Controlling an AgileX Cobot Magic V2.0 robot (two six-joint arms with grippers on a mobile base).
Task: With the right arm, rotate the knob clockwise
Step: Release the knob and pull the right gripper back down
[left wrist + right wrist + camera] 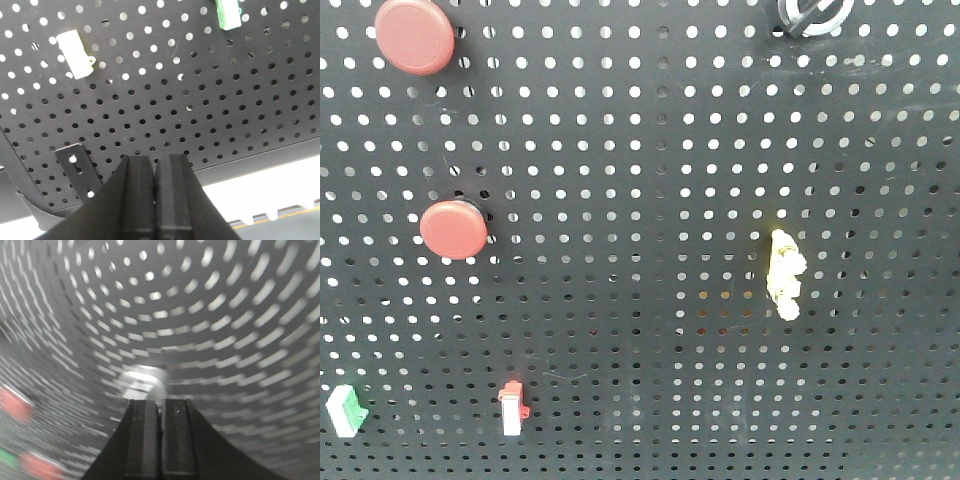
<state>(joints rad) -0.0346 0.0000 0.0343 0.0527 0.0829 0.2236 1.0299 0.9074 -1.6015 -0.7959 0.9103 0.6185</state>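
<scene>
1. The knob [814, 17] is sitting at the top right edge of the dark perforated panel [640, 300], its silver ring cut off by the frame; in the blurred right wrist view it [141, 384] is showing just above the right gripper [161, 412]
2. The right gripper's jaws are pressing together, gripping nothing
3. The left gripper [155, 170] is hanging below the panel, jaws likewise closed and empty
4. Two red push buttons [414, 35] [453, 229] and a yellow toggle [785, 274] are sitting on the panel
</scene>
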